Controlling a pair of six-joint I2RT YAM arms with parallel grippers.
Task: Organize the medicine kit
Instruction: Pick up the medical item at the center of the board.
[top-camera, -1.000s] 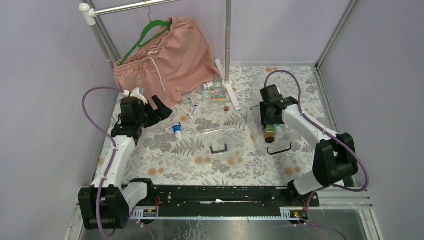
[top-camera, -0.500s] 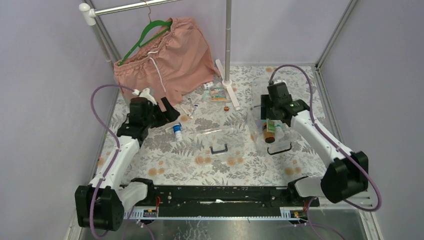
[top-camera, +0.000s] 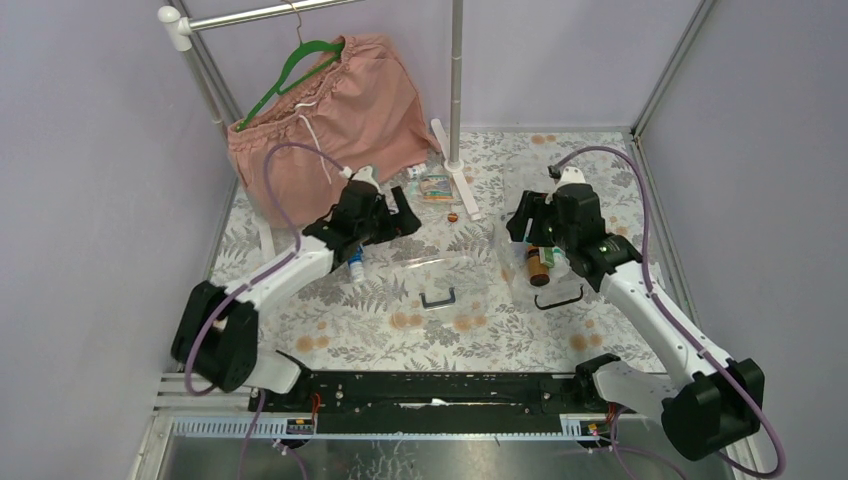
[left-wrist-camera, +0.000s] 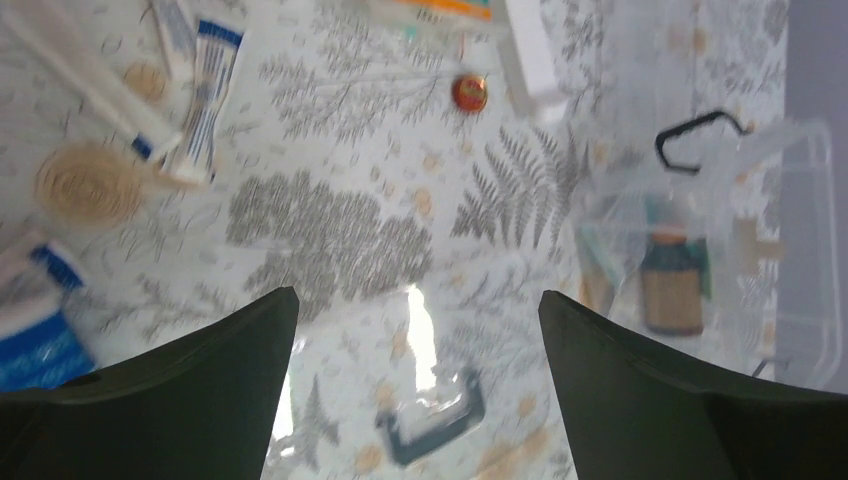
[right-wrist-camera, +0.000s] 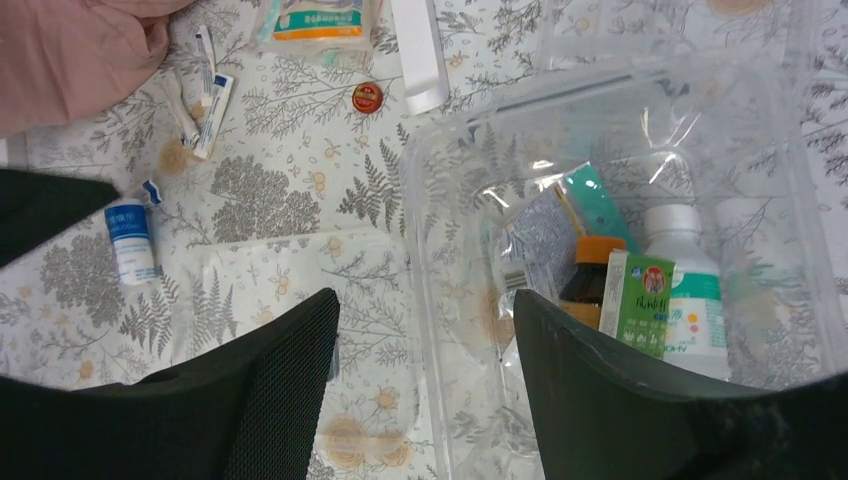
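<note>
My left gripper (left-wrist-camera: 415, 300) has swung from the left edge toward mid-table.
Both jaws gape wide, empty; the right gripper (right-wrist-camera: 425, 300) hangs over the box (right-wrist-camera: 620, 85) by the right edge; its clear lid (top-camera: 440, 272) barely shows.

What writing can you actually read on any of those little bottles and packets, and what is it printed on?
No text reads clearly.
On the green carton inside the clear box: white characters, too small to read.
On the white bottle beside it: green label, blurred.
On the blue-and-white bottle outside the box: print too small.
On the packet farther back: blurred.
</note>
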